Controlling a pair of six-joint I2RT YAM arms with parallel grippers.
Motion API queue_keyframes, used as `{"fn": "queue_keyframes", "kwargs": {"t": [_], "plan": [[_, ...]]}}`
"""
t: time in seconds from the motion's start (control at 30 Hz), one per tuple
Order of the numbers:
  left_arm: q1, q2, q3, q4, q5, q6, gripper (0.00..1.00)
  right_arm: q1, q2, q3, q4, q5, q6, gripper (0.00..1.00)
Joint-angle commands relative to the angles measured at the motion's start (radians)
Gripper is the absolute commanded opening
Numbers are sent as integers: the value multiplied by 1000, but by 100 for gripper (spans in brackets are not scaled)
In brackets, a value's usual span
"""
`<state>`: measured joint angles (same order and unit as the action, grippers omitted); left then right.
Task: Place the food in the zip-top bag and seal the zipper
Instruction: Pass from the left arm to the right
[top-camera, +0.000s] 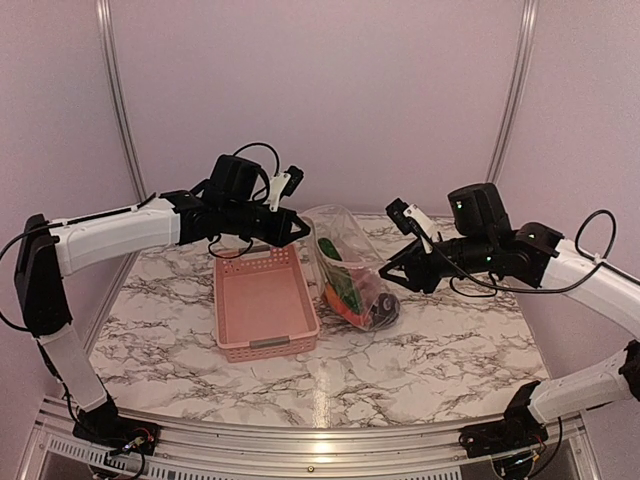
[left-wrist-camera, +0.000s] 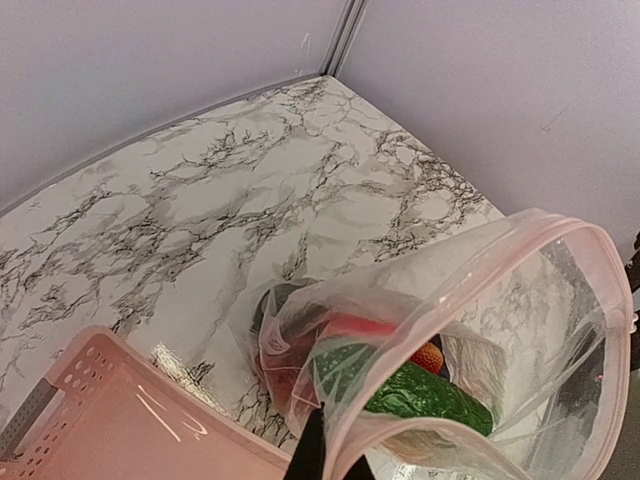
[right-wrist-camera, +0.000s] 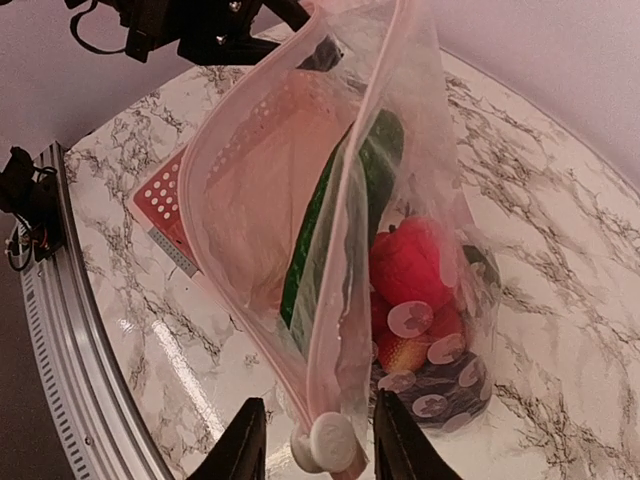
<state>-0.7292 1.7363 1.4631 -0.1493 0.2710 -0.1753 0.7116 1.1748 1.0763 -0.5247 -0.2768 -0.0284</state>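
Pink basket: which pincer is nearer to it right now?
Left. The left pincer hangs over the far corner of the basket, gripping the bag; the right pincer sits at the bag's right side.

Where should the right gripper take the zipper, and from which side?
At its right end, by the round white tab, coming from the right with jaws straddling the zipper. The left gripper pinches the far end, so it stands on edge, running toward the right gripper.

The open zip-top bag (left-wrist-camera: 505, 325) holds a green cucumber (left-wrist-camera: 420, 395) beside the pink basket (left-wrist-camera: 110, 420).
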Motion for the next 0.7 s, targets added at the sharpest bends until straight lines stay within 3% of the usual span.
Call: {"fn": "queue_keyframes", "kwargs": {"t": [0.0, 0.43, 0.67], "plan": [[17, 25, 43, -4, 6, -36, 0, 9, -4, -13, -1, -36, -13, 34], [36, 27, 38, 8, 19, -69, 0, 9, -16, -18, 61, 31, -5, 9], [42, 31, 37, 4, 19, -70, 0, 10, -21, 12, 30, 38, -19, 7]]}}
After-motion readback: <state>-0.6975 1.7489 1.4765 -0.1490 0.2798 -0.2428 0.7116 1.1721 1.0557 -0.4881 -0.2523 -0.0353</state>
